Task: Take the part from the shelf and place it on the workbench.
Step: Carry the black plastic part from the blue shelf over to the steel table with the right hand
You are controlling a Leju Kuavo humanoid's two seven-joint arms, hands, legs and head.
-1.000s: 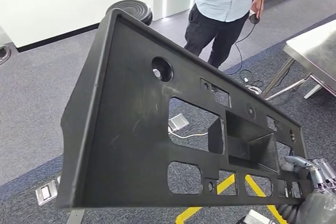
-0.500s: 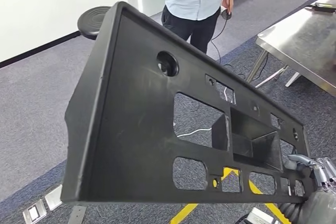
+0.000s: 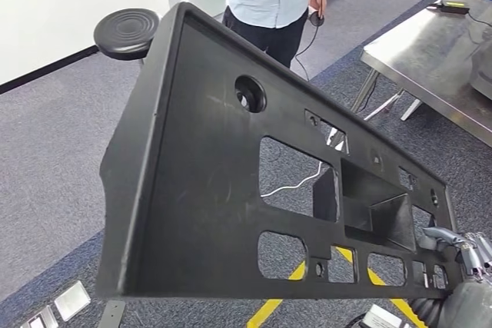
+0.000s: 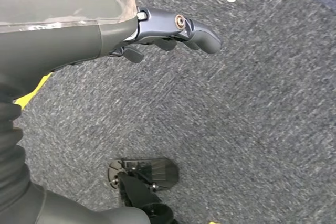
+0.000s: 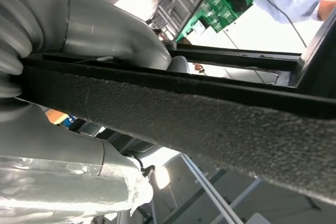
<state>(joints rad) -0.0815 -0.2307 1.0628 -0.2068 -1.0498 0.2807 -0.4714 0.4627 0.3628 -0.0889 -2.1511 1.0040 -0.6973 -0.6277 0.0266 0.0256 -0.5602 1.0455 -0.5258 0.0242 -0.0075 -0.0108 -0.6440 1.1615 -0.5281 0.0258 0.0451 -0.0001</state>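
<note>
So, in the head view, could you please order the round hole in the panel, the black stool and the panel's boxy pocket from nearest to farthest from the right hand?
From the right hand:
1. Boxy pocket, just left of it.
2. Round hole, mid-panel, higher up.
3. Black stool, on the floor at far upper left.

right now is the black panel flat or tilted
Tilted: the black panel slants up, gripped at its low corner by the right hand, workbench beyond.

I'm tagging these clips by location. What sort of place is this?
Probably an indoor workshop or robot test area: grey carpet with yellow floor tape, a steel workbench, and a large black moulded part held by the right hand.
</note>
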